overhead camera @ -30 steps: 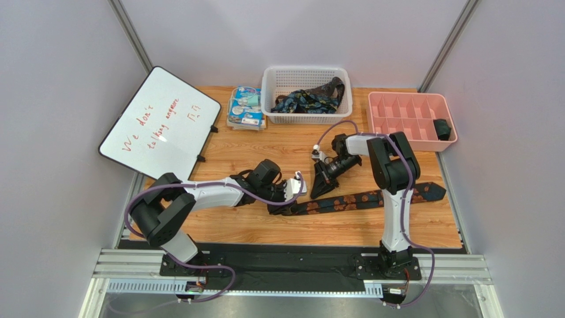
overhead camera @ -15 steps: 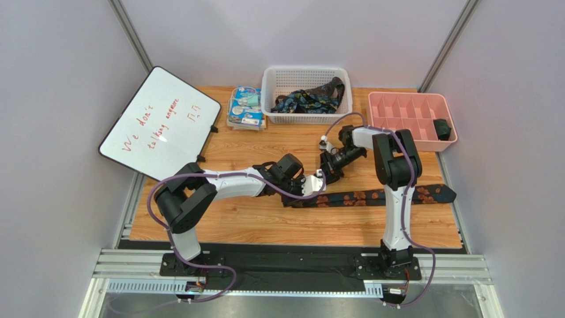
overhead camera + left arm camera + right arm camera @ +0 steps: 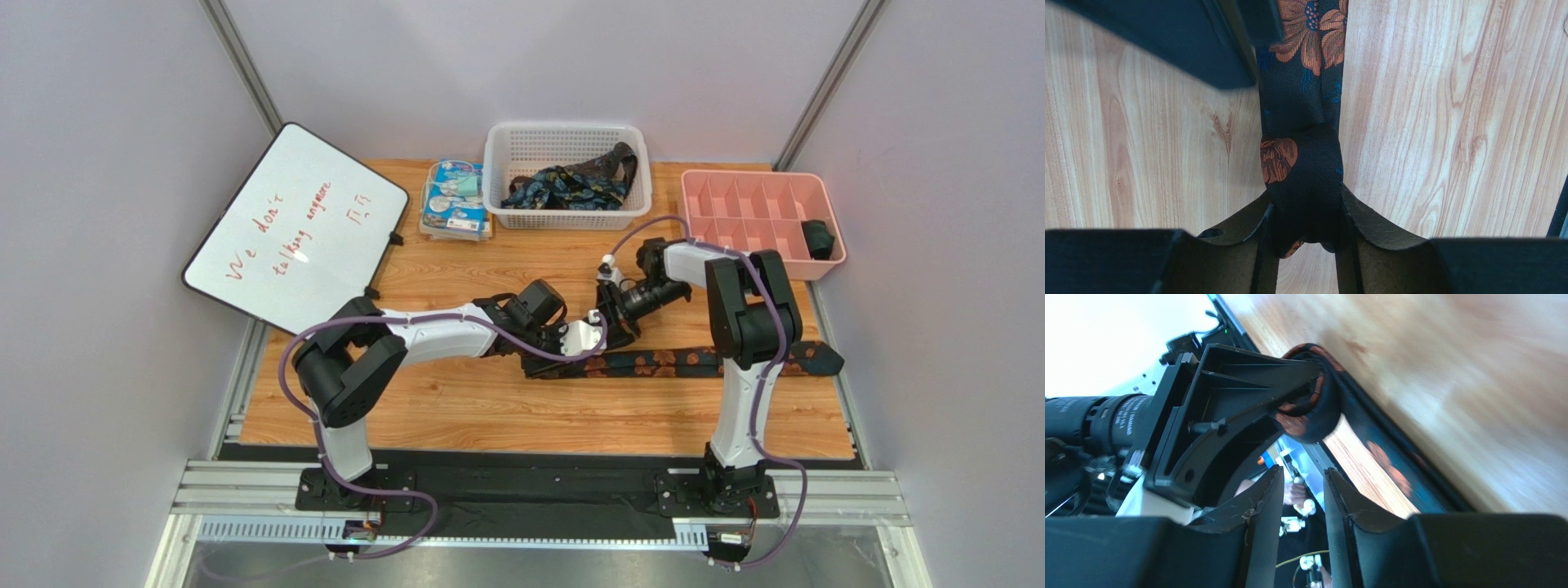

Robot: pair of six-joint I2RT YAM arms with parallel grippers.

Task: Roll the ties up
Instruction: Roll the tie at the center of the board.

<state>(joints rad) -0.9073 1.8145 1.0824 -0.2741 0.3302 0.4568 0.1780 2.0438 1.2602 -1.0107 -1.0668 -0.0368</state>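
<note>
Left arm [image 3: 429, 333] is stretched low to the right across the table [image 3: 491, 410]. Right arm [image 3: 736, 306] is folded back, pointing left at it. Since a second ago the left one slid rightward, dragging the tie [image 3: 693, 361] along. The tie runs left-right, wider end on the right. Left gripper [image 3: 1308, 223] pinches its rolled end. Right gripper [image 3: 1303, 496] is spread and empty, just beside.

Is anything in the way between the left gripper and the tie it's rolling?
Nothing visible does: the rolled end of the tie sits directly between the fingers of the left gripper. The right gripper hangs close by, jaws apart and empty.
</note>
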